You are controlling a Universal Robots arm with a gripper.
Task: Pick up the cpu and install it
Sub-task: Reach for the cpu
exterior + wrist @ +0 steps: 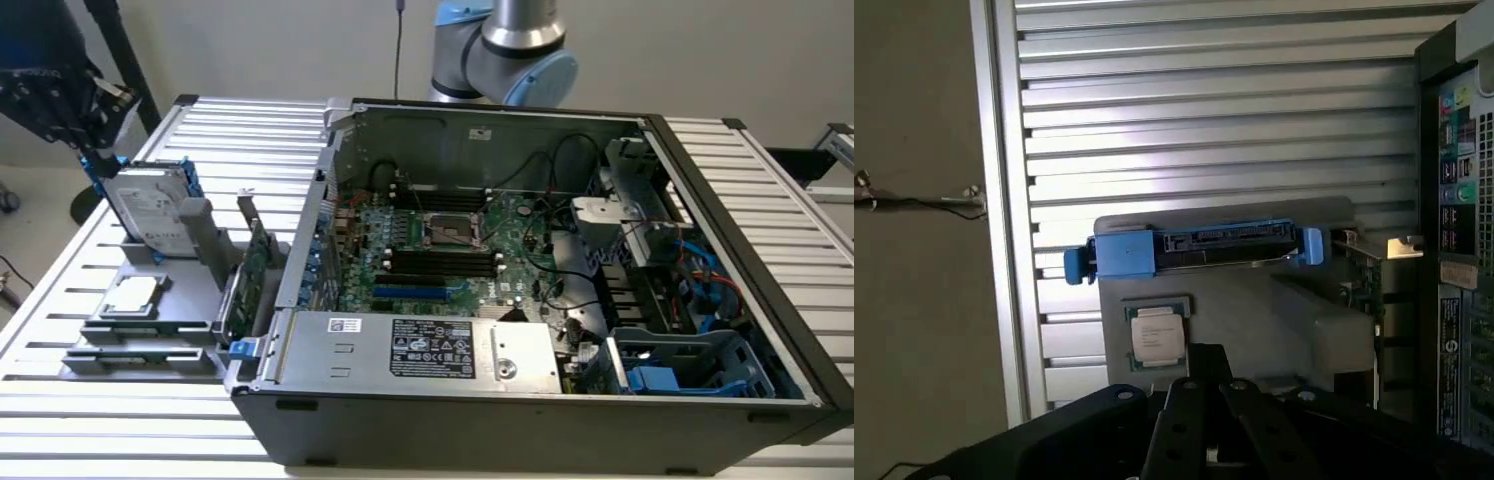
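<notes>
A: Counting chips now. How many are you seeing?
B: I am counting one cpu (131, 296) and one grey holder (187, 300).
A: Drives and cards?
B: I am logging one blue-bracketed hard drive (144, 208) and one green circuit card (248, 268).
A: Larger items?
B: I am noting one open computer case (534, 420). Inside it I am tallying one motherboard (521, 225), one processor socket (451, 232) and one labelled power supply (400, 345).
A: And the rig?
B: I am recording one slatted tabletop (80, 420), one arm (507, 45) and one end effector (1206, 368).
</notes>
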